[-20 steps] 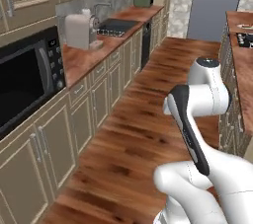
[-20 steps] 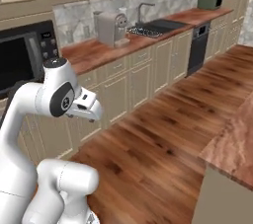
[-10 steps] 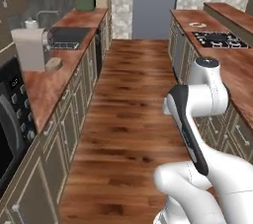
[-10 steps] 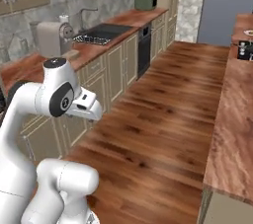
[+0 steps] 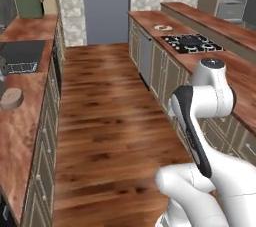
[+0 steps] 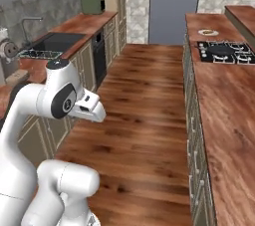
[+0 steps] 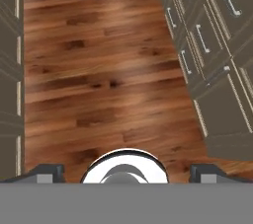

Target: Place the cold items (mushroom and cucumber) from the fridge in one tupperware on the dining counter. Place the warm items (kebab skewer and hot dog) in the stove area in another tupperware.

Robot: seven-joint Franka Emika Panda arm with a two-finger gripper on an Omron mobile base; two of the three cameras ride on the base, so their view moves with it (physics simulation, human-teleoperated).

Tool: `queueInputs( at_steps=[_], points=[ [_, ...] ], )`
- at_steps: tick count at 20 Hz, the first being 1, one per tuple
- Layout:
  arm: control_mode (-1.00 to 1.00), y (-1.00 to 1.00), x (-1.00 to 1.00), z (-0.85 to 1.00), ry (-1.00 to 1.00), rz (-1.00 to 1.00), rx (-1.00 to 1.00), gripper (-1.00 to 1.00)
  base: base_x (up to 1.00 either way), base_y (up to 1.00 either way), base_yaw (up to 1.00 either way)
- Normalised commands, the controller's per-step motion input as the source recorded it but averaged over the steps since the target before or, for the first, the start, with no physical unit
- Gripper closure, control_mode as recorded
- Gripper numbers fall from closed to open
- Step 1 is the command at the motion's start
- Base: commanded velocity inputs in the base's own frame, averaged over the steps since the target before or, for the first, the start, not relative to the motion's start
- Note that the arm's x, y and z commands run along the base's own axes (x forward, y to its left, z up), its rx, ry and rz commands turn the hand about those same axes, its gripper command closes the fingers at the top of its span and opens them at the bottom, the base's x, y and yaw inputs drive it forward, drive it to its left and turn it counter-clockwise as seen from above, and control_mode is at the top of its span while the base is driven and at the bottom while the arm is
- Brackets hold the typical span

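Note:
My gripper [image 7: 126, 172] points down at the wooden floor [image 7: 99, 70], and its two dark fingertips [image 7: 47, 171] stand wide apart, open, with nothing between them. The arm is folded close over the base. The black stove top [image 5: 192, 42] [image 6: 224, 51] lies on the right-hand counter, ahead and to the right of the arm. A small pale round dish [image 5: 162, 27] [image 6: 207, 32] sits on that counter just beyond the stove; I cannot tell what it holds.
A long wooden aisle [image 5: 110, 101] runs between two cabinet rows toward a grey door [image 5: 106, 6]. The left counter holds a dark sink [image 5: 17, 56] [image 6: 57, 43], a green toaster [image 5: 29, 3] [image 6: 92, 1] and a round brown object [image 5: 11, 98]. Cabinet fronts [image 7: 212, 55] stand close on the right.
The whole scene has swung: the base has turned right, from facing the left counter to looking down the aisle, with the stove counter now in view. The arm's pose is unchanged.

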Motion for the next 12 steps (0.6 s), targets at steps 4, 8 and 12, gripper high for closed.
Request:
queueInputs(
  at_steps=[4, 8, 12],
  points=[
    [1.0, 0.0, 0.0, 0.0, 0.0, 0.0, 0.0, -1.0, 1.0, 0.41, -0.05],
    [1.0, 0.0, 0.0, 0.0, 0.0, 0.0, 0.0, -1.0, 1.0, 0.2, -0.03],
    [1.0, 0.0, 0.0, 0.0, 0.0, 0.0, 0.0, -1.0, 1.0, 0.02, -0.04]
  ],
)
